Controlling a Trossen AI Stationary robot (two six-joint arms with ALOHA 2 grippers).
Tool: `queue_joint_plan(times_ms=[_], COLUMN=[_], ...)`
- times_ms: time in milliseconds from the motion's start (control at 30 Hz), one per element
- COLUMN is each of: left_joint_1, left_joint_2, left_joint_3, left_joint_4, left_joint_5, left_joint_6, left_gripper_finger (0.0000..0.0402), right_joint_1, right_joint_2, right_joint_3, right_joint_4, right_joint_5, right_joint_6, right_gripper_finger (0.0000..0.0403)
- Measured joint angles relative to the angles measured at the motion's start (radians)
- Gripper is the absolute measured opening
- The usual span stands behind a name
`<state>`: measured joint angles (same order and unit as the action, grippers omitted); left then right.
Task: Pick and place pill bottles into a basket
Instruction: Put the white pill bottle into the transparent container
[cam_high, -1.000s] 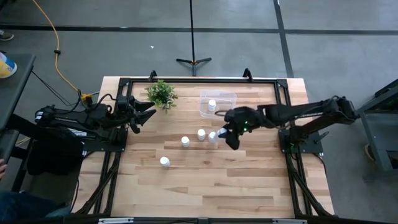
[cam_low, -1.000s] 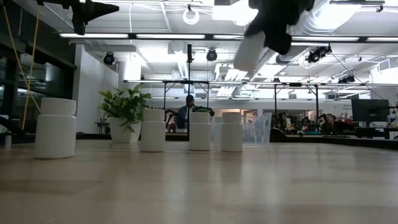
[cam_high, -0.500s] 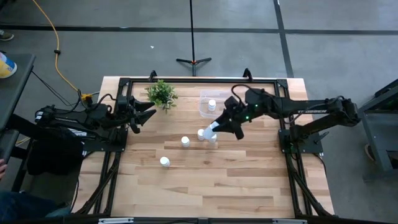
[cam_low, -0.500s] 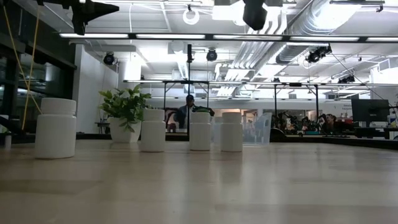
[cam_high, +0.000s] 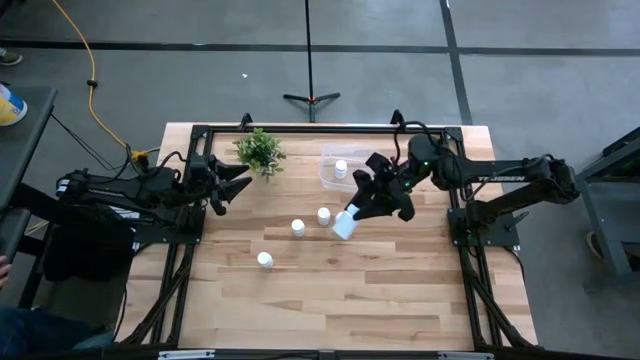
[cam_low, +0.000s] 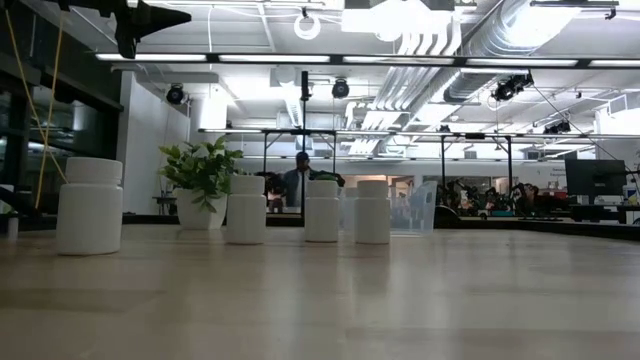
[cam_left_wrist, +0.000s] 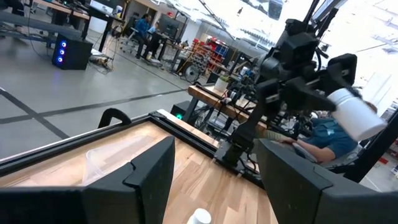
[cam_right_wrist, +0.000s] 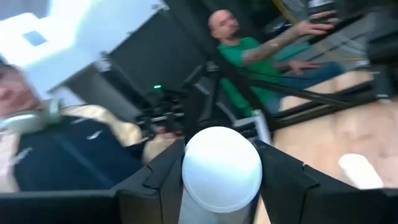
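Observation:
My right gripper (cam_high: 354, 214) is shut on a white pill bottle (cam_high: 344, 225) high above the table's middle; it also shows in the left wrist view (cam_left_wrist: 356, 116). Three more bottles stand upright on their bases on the wood (cam_high: 298, 227) (cam_high: 323, 215) (cam_high: 264, 260). The low view shows a fourth standing bottle (cam_low: 372, 211), hidden under the held one in the high view. One bottle (cam_high: 341, 168) stands in the clear basket (cam_high: 362, 156) at the far middle. My left gripper (cam_high: 240, 180) is open and empty at the table's left, near the plant. My right gripper pinches the bottle's side walls (cam_right_wrist: 186, 186) between its two fingers (cam_right_wrist: 283, 183), the round white end (cam_right_wrist: 221, 167) showing between them. The bottle is lifted clear and tilted, sticking out of the gripper toward the table's near left.
A small green potted plant (cam_high: 260, 151) stands at the far left, just left of the basket. A black frame (cam_high: 300, 128) rims the table's far and side edges. Bare wood lies toward the near edge. People show in the room beyond the table.
My right gripper has risen with the bottle, leaving the top of the low view, and has turned so that the bottle now sticks out toward the table's near left. The standing bottles have kept their places.

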<state>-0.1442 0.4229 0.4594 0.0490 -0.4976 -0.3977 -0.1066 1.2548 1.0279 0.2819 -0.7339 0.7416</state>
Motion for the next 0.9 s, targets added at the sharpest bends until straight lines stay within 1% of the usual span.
queue_joint_plan(times_ms=[67,133,267,433,600,833,900], left_joint_1=[0.0,0.0,0.0,0.0,0.0,0.0,0.0], left_joint_2=[0.0,0.0,0.0,0.0,0.0,0.0,0.0], left_joint_3=[0.0,0.0,0.0,0.0,0.0,0.0,0.0], left_joint_4=[0.0,0.0,0.0,0.001,0.001,0.001,0.001], left_joint_5=[0.0,0.0,0.0,0.0,0.0,0.0,0.0], left_joint_6=[0.0,0.0,0.0,0.0,0.0,0.0,0.0], left_gripper_finger=[0.026,0.026,0.026,0.026,0.026,0.026,0.026], right_joint_1=[0.0,0.0,0.0,0.0,-0.001,-0.014,-0.019], right_joint_2=[0.0,0.0,0.0,0.0,0.0,0.0,0.0], right_joint_3=[0.0,0.0,0.0,0.0,0.0,0.0,0.0], right_joint_4=[0.036,0.054,0.052,0.051,0.017,-0.079,-0.105], right_joint_5=[-0.023,-0.025,-0.024,-0.012,0.033,0.122,0.127], right_joint_6=[0.018,0.019,0.019,0.017,-0.021,-0.069,-0.077], right_gripper_finger=[0.0163,0.0158,0.0152,0.0156,0.015,0.0154,0.0152])
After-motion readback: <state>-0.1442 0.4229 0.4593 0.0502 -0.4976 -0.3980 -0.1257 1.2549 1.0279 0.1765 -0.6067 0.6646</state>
